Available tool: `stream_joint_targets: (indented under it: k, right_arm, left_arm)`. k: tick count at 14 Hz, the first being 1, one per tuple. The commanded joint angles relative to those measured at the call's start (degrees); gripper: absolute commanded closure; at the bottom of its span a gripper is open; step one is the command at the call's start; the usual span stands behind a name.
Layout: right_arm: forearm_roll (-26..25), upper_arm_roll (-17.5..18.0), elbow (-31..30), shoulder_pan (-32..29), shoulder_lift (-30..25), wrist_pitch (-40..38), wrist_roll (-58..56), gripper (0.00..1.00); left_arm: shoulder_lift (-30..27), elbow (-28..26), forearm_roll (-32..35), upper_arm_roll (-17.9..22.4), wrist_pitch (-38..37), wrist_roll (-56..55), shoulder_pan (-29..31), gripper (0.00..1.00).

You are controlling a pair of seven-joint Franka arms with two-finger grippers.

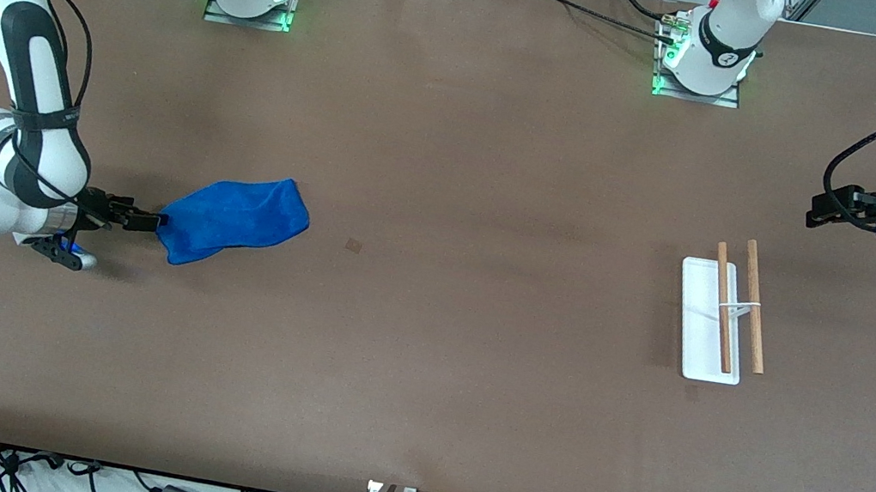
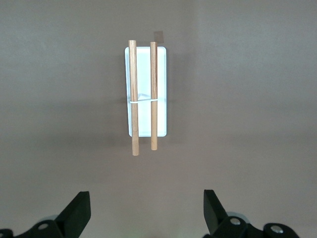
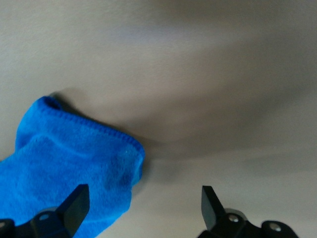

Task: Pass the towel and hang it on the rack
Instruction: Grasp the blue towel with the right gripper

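**Op A:** Brown tabletop (image 1: 423,348) fills my front view, matte and bare between the two work spots, with cables along the edge nearest the camera. I take the towel as my landmark. Where do you see it?

**Op B:** I see the towel (image 1: 233,220) lying on the table toward the right arm's end, a rumpled blue heap. The right gripper (image 1: 146,221) is right at the towel's edge, low by the table. In the right wrist view its fingers (image 3: 74,206) stand apart, with blue cloth under one of them and nothing pinched. I judge I'm lining up for a corner grab, so the cloth hangs free for the pass.

**Op A:** And well apart from the towel?

**Op B:** The rack (image 1: 720,320) sits toward the left arm's end, at much the same depth as the towel, white base flat, two wooden rods (image 2: 143,94) parallel above it. The left gripper (image 1: 819,209) waits in the air just off the rack, toward the bases, fingers spread. I think it's parked there to receive the towel near the rods.

**Op A:** Anything else in the room?

**Op B:** Only both arm bases, lit green, at the table's edge farthest from the camera.
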Motion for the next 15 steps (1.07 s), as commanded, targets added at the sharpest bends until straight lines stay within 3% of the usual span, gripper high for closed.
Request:
stream_joint_targets:
  k: [1, 6, 9, 13, 14, 15]
  right_arm:
    - [4.30, 0.68, -0.63, -0.39, 0.09, 0.31, 5.02, 0.00]
    - [7.40, 0.68, -1.60, -0.83, 1.41, -0.04, 7.50, 0.04]
    - [7.31, 0.68, -1.51, -0.74, 1.33, -0.83, 9.60, 0.34]
    - [6.79, 0.86, 0.67, 0.13, 0.89, -4.60, 9.35, 0.92]
    - [6.61, 0.94, 1.81, 0.14, 0.88, -5.92, 9.08, 1.00]
    - [6.43, 1.03, 3.31, 0.14, 0.88, -7.67, 8.73, 1.00]
  left_arm:
    - [0.41, 1.34, -0.99, -0.13, -1.23, 0.31, 0.41, 0.00]
    - [0.41, 1.34, -0.99, -0.13, -1.40, 0.22, 0.41, 0.00]
    - [0.41, 1.34, -1.51, -0.13, -2.02, 0.30, 0.41, 0.00]
    - [0.41, 1.34, -1.60, -0.13, -2.11, 0.31, 0.50, 0.00]
    - [0.41, 1.34, -1.60, -0.13, -2.11, 0.31, 0.50, 0.00]
    - [0.41, 1.34, -1.60, -0.13, -2.11, 0.31, 0.41, 0.00]
